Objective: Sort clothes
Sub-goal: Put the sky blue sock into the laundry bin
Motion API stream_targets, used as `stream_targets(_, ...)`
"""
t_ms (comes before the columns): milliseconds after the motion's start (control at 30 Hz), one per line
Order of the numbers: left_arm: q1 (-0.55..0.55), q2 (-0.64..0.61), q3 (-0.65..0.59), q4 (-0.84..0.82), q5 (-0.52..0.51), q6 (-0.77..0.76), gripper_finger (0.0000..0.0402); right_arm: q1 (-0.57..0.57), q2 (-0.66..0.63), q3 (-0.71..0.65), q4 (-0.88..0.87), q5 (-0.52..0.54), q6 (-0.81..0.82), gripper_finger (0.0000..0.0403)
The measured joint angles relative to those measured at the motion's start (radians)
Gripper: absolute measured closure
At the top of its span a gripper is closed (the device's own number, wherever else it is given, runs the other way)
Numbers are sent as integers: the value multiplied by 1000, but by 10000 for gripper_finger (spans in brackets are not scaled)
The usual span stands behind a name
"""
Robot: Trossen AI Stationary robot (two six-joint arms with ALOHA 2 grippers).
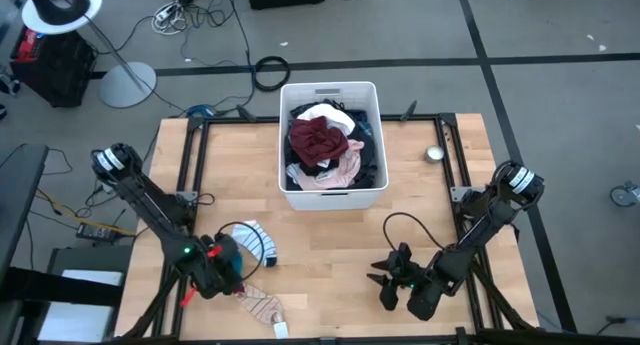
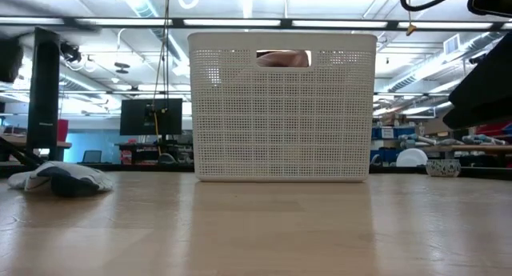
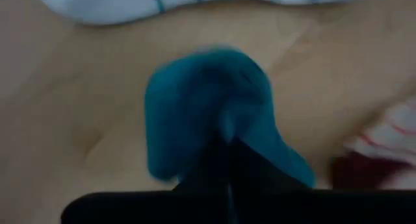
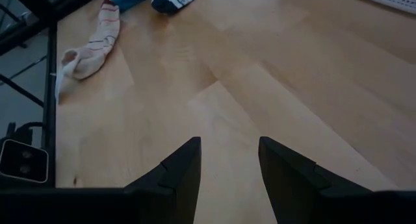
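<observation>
My left gripper (image 1: 226, 260) is shut on a teal sock (image 3: 208, 113) near the table's front left. Just beyond it a white sock with dark stripes (image 1: 256, 241) lies on the table. It also shows in the left wrist view (image 3: 195, 0) and the low view (image 2: 60, 178). A white sock with red stripes (image 1: 262, 305) lies flat near the front edge. My right gripper (image 1: 385, 277) is open and empty over bare wood at the front right (image 4: 229, 165). More clothes, maroon (image 1: 316, 140), white and pink, fill the white basket (image 1: 372, 95). My left gripper pinches the teal sock between its two shut fingers (image 3: 244, 169) at a bunched fold (image 3: 226, 130). The rest of the sock bulges out in front of the fingertips. I cannot tell whether the sock is clear of the table.
The white slotted basket (image 2: 282, 108) stands at the table's far middle. A small round metal object (image 1: 434, 154) sits at the far right. A black cable (image 1: 400, 225) loops over the table by my right arm. Bare wood lies between the two grippers.
</observation>
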Motion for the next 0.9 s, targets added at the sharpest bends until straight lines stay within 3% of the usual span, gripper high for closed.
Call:
stream_targets(233, -1, -1, 242, -303, -42, 52, 400, -7, 0, 0, -3, 15, -31, 247)
stream_targets(500, 3, -2, 525, -585, -220, 130, 401, -31, 0, 0, -5, 16, -73, 247)
stream_targets(667, 43, -3, 664, -632, -315, 245, 401, -44, 0, 0, -5, 15, -79, 247)
stream_targets(900, 161, -3, 822, -631, -353, 502, 401, -46, 0, 0, -5, 15, -86, 247)
